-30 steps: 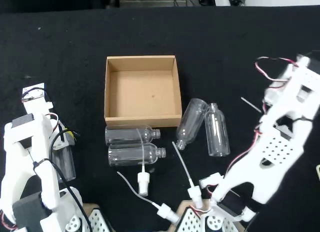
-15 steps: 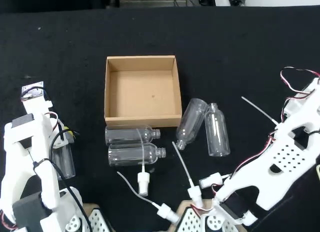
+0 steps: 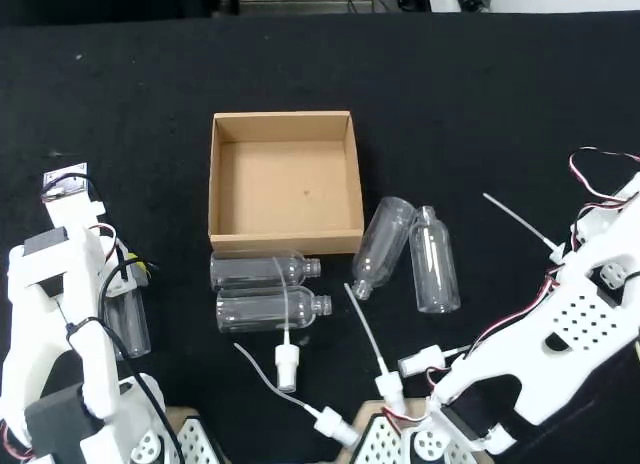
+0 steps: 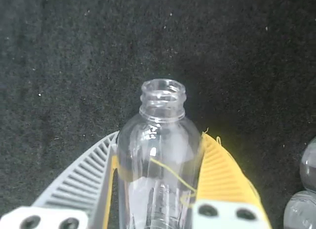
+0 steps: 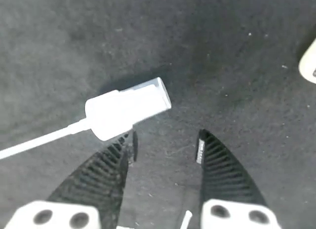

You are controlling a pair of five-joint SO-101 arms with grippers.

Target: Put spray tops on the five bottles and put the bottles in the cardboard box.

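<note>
A clear bottle without a top is held at its shoulder by my left gripper, which is shut on it. The same bottle is at the table's left. A white spray top with a long tube lies on the black cloth just past the fingertips of my open right gripper, nearer one finger. That spray top is at the far right, beside the right arm. Several more bottles lie below and right of the open cardboard box.
Two bottles lie side by side to the right of the box. Several loose spray tops with long tubes lie near the table's front edge between the arm bases. A pale object's corner shows beyond the right gripper.
The right arm has swung right and toward the front edge, lowering over the far-right spray top, whose head and tube now show. The left arm and its bottle have not moved.
</note>
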